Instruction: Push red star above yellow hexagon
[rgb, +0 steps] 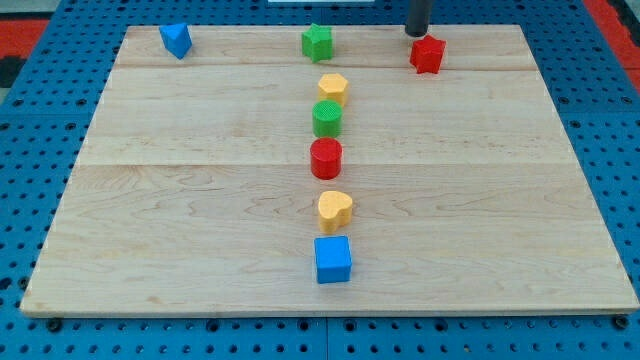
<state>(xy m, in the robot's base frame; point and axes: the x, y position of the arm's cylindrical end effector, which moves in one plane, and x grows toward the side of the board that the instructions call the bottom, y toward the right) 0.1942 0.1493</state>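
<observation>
Bare of any gripper, my tip (416, 33) is set just above the red star (427, 54), which could be pushed past the yellow hexagon (333, 87).

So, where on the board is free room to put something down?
Free: the wide patches left and right of the centre column, from yellow hexagon down to blue cube. Crowded: that column and the top edge, where my tip stands beside the red star.

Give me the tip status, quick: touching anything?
My tip: no jaws, holding nothing. It sits at the view's top, just above-left of the red star; contact cannot be told.
</observation>
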